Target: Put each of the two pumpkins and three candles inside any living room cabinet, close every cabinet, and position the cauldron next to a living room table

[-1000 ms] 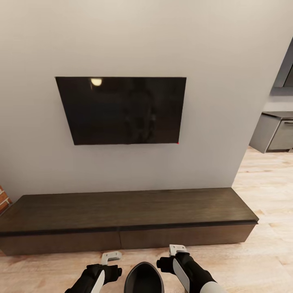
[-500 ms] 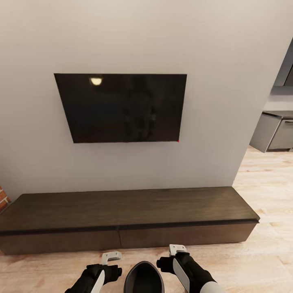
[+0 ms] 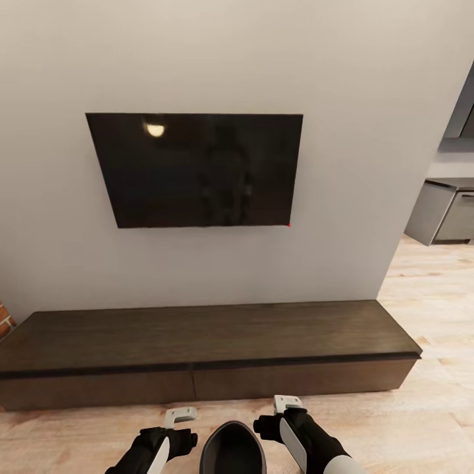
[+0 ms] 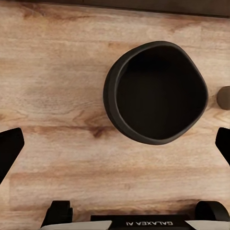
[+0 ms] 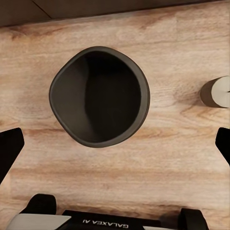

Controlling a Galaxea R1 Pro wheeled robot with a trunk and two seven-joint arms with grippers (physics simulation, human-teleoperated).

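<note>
The cauldron (image 3: pixel 232 451), a dark round pot with nothing inside, stands on the wood floor between my two arms, just in front of the cabinet (image 3: pixel 210 332). The cabinet is a long low dark-brown unit whose drawer fronts are shut. My left gripper (image 3: pixel 179 416) and right gripper (image 3: pixel 288 403) hang open on either side of the pot, holding nothing. The left wrist view looks down into the cauldron (image 4: pixel 158 93), and the right wrist view shows the cauldron (image 5: pixel 100 110) too. Beside it stands a short tan-grey cylinder (image 5: pixel 216 92) that looks like a candle. The pumpkins and the table are out of view.
A black TV (image 3: pixel 197 170) hangs on the light wall above the cabinet. Grey kitchen units (image 3: pixel 444 214) stand past the wall's right end. A bit of red brick (image 3: pixel 5 322) shows at the left edge. Wood floor (image 3: pixel 434 395) runs to the right.
The whole picture has shifted slightly: the TV looks a little larger and the cabinet sits slightly higher, so the camera moved. The arms and cauldron hold their places in the view.
</note>
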